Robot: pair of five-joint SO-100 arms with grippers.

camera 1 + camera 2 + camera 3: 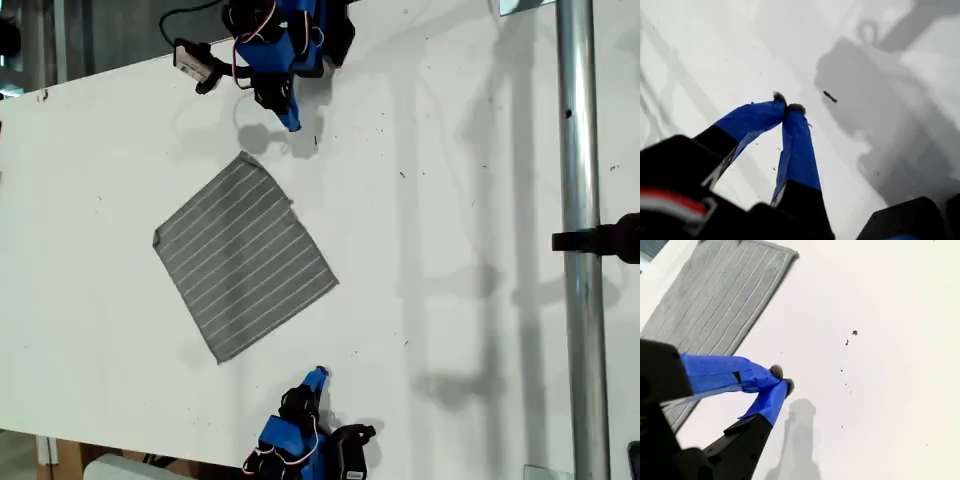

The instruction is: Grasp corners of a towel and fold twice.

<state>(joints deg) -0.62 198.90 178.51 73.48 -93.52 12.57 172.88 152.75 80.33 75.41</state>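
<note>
Mid-surface (460,200): towel (245,258), flat, unfolded, set diamond-wise, corners toward both arms; no clear long axis. First gripper (788,108): fingers pinched together, empty, over bare white. Second gripper (782,379): fingers closed, empty, just off a towel (715,305) edge. In the exterior view, the first gripper is on the upper arm, the second on the lower.

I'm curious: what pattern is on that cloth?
The towel is grey with thin white parallel stripes, clearest in the exterior view.
</note>
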